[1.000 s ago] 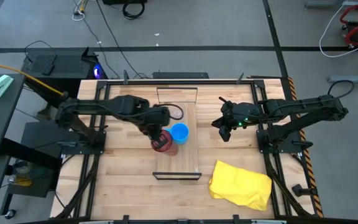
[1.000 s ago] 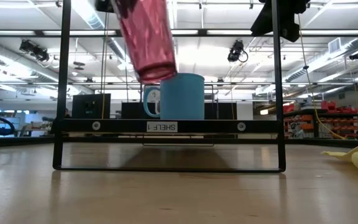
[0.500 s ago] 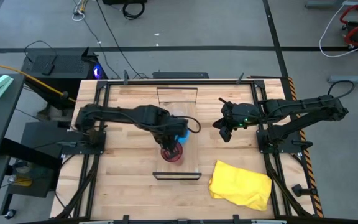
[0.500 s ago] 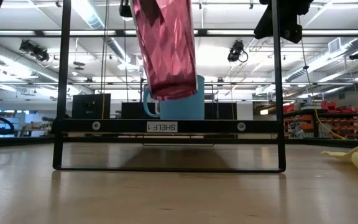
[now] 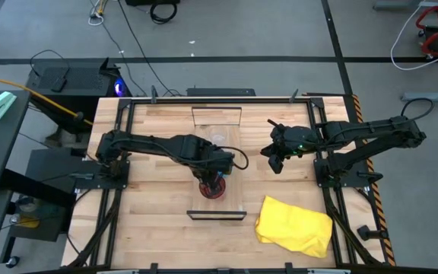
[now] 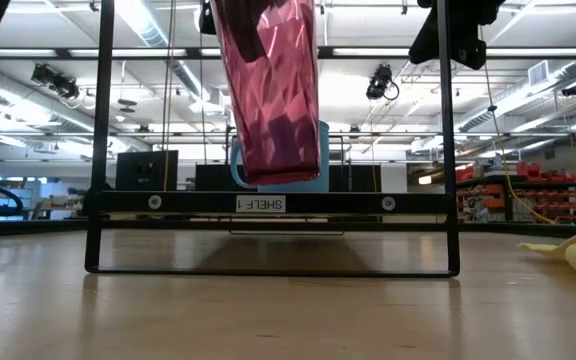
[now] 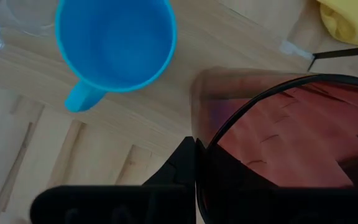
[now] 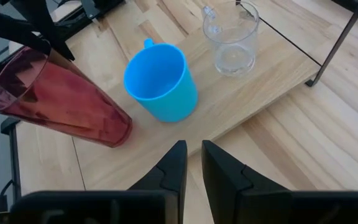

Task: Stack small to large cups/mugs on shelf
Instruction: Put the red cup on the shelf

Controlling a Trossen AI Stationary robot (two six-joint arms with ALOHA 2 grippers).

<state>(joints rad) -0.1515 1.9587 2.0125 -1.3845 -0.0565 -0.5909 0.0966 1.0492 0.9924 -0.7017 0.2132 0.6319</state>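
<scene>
Two hands in view. Left hand (image 5: 217, 172), centre of the high view, is pinched on the rim of the dark red cup (image 5: 211, 187), one finger inside the mouth. Cup is held tilted above the shelf (image 5: 232, 199), its base just clear of the plank in the low view. Blue mug (image 8: 161, 82) stands upright on the shelf just beside the red cup, handle pointing away from it. Clear cup (image 8: 231, 38) stands upright on the shelf beyond the mug, apart from it. Right hand (image 5: 275, 161) hovers right of centre, off the shelf, fingers nearly pressed together, holding nothing. Yellow cloth (image 5: 295, 224) lies on the tabletop (image 5: 150, 221), lower right.
</scene>
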